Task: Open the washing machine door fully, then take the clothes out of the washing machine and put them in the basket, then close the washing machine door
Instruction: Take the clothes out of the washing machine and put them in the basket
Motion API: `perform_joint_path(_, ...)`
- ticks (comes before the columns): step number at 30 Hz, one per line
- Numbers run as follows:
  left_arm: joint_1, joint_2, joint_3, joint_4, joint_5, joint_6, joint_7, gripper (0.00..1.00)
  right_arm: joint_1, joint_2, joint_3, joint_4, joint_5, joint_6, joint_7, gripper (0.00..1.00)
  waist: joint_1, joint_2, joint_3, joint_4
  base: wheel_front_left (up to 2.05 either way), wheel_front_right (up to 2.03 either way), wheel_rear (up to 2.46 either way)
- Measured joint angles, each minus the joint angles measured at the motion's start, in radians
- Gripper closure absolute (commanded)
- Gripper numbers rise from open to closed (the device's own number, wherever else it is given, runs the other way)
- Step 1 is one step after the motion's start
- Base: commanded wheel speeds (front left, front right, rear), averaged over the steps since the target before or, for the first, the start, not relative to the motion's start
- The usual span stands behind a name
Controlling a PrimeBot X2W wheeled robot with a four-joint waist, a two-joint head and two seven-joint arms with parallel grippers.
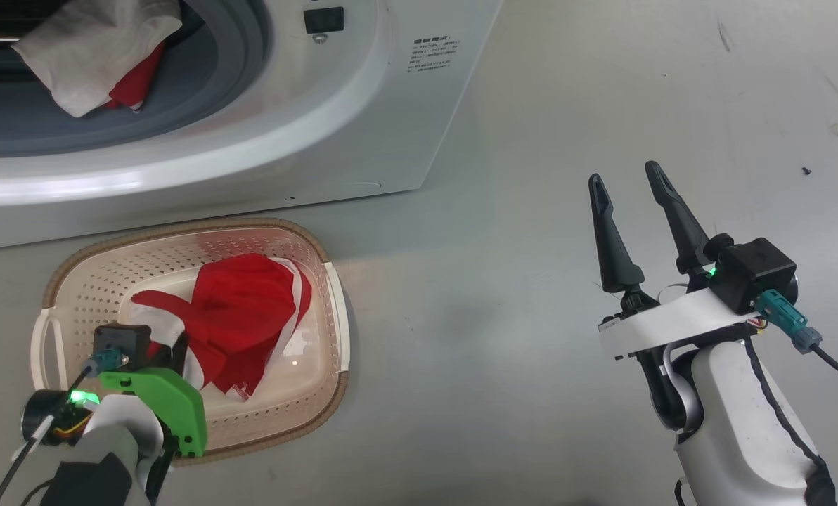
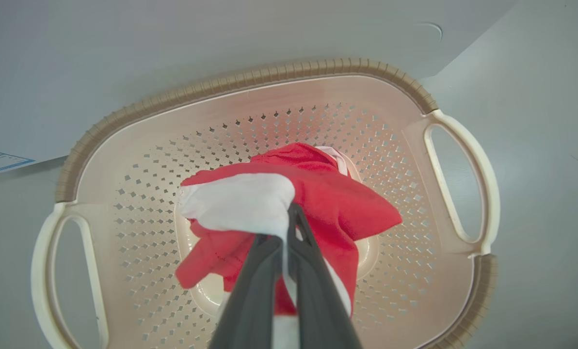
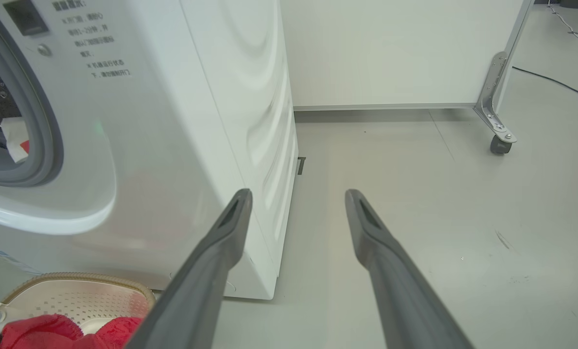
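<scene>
Pinching a white fold of the clothes (image 2: 328, 194) between the pressed-together fingers of the left claw (image 2: 289, 213), straight over the middle of the basket (image 2: 250, 80). Holding the red bundle low, with most of it already slumping onto the basket's perforated bottom, so seemingly getting ready for letting go rather than for lifting. Gripping by one edge only, probably for letting the soft fabric drop in a heap inside the rim instead of draping over a handle.

Standing just behind the basket, close to its far rim: the washing machine (image 1: 363, 140), with its mouth gaping. Lying on the grey seal (image 1: 201, 105) at that mouth, up and behind the basket: a pale cloth (image 1: 88, 56) covering a bit more red fabric, so apparently calling for another trip before any closing of the door.

Hovering well to the right of the basket, over bare floor (image 1: 503, 365): the right claw (image 1: 624, 174), fingers spreading wide, gripping nothing, probably parking clear of the left arm, ready for the door.

Looking smooth, grey and hard underfoot, showing a few dark scuffs and specks to the right of the basket. Further right and beyond, closing off the room: a white panel (image 3: 391, 48) on a metal bracket (image 3: 490, 87) with a small castor (image 3: 500, 145), and a dark cable (image 3: 555, 82) trailing across the floor.
</scene>
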Motion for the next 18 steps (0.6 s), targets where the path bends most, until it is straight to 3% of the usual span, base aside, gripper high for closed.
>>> perform_joint_path(1,-0.004,-0.005,0.000,0.016,-0.007,0.000,0.006,0.31,-0.003,0.000,0.000,0.002,0.000,0.000,0.000,0.00,0.0000,0.0000,-0.001,0.000,0.00,0.00,0.00)
perform_joint_path(2,-0.005,-0.010,-0.001,0.033,-0.018,0.000,0.016,0.00,-0.006,0.000,-0.002,0.004,0.000,0.000,0.000,0.00,0.0000,0.0000,-0.004,0.001,0.00,0.00,0.00)
perform_joint_path(18,-0.008,-0.034,-0.015,0.086,-0.047,0.000,-0.048,0.00,-0.008,-0.001,-0.009,0.037,0.001,0.000,0.000,0.00,0.0000,0.0000,-0.101,0.029,0.00,0.00,0.00)
